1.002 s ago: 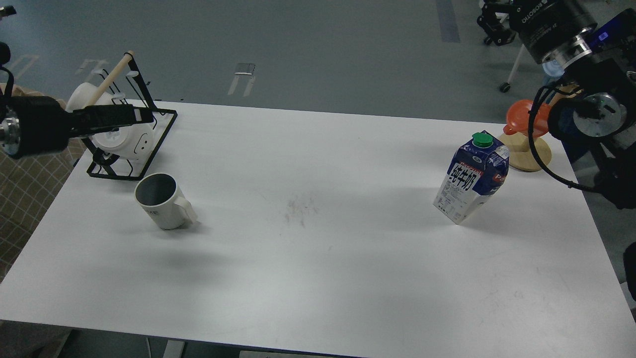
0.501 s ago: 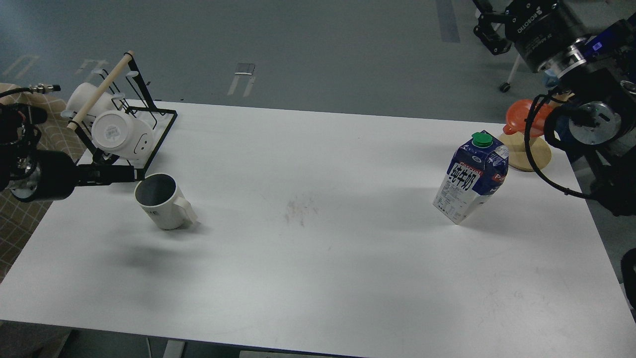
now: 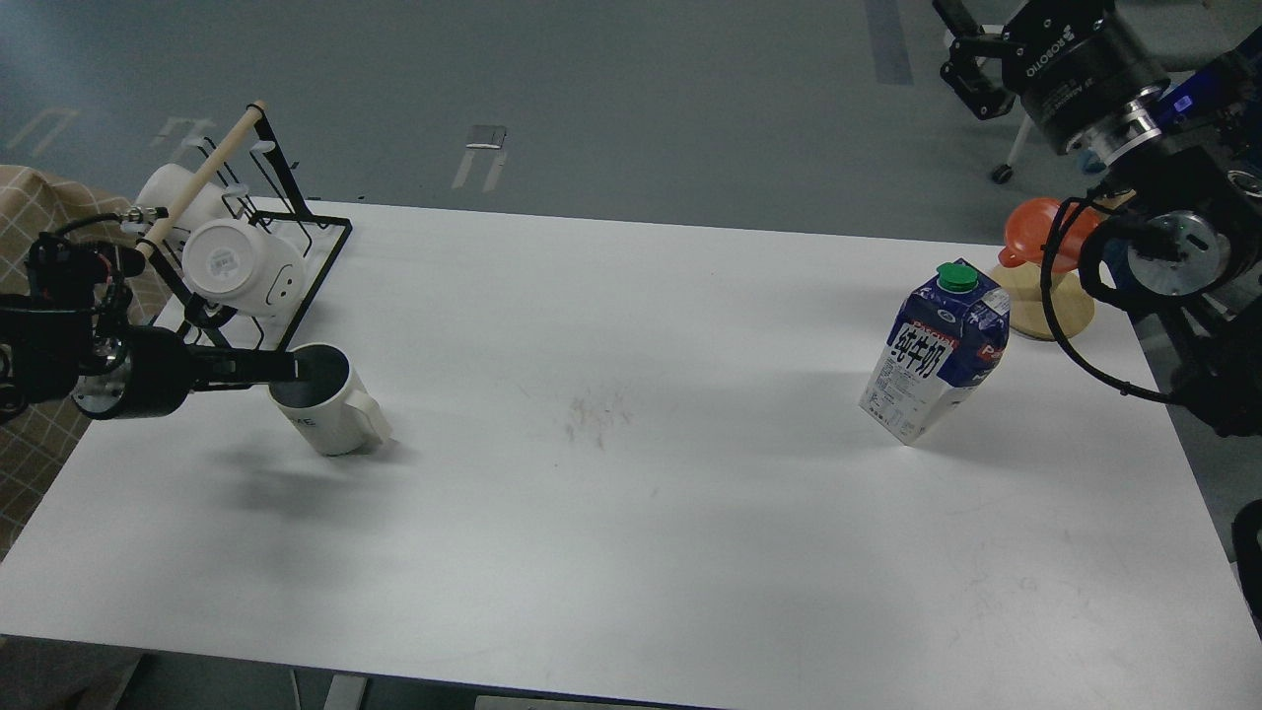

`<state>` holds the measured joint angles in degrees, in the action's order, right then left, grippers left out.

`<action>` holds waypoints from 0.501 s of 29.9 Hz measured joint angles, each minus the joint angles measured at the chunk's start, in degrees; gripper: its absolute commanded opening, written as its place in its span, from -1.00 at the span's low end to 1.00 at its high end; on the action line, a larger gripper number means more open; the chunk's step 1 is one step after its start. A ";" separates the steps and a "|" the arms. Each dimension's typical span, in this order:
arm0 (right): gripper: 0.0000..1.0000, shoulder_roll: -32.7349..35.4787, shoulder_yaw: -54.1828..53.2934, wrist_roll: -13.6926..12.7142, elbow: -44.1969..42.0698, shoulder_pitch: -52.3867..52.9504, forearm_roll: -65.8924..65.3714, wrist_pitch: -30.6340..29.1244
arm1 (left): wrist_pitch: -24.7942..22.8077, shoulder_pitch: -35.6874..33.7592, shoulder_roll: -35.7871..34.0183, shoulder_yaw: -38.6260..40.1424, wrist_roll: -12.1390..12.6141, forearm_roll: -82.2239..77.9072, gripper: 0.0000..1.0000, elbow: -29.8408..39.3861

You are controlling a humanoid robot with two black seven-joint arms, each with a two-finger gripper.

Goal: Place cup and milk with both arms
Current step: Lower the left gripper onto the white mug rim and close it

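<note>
The cup (image 3: 328, 409), a white mug with a dark grey inside and its handle to the right, stands upright at the table's left. My left gripper (image 3: 284, 367) comes in steeply down from the left; its dark fingertips reach the mug's near-left rim, and the two fingers cannot be told apart. The milk (image 3: 937, 353), a blue and white carton with a green cap, stands at the right. My right gripper (image 3: 968, 61) is high at the top right, well above and behind the carton, seen dark and partly cut off.
A black wire rack (image 3: 317, 264) with a wooden rod holds white cups (image 3: 237, 266) just behind the mug. An orange cup (image 3: 1040, 232) sits on a round wooden coaster (image 3: 1047, 314) behind the carton near the right edge of the white table (image 3: 631, 493).
My left gripper has come down from in front of the rack and moved right, its tips now at the mug's rim. The right arm has shifted slightly. Mug and carton have not moved.
</note>
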<state>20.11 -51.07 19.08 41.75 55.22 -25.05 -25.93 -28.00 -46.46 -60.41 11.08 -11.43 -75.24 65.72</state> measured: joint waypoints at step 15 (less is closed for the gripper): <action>1.00 0.00 -0.09 0.03 0.00 -0.56 0.00 0.10 | 0.00 0.22 3.04 -0.06 0.04 -0.02 -0.69 -3.00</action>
<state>20.11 -51.16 19.10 41.75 54.66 -25.05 -25.83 -28.00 -46.24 -57.37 11.02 -11.38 -75.25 62.72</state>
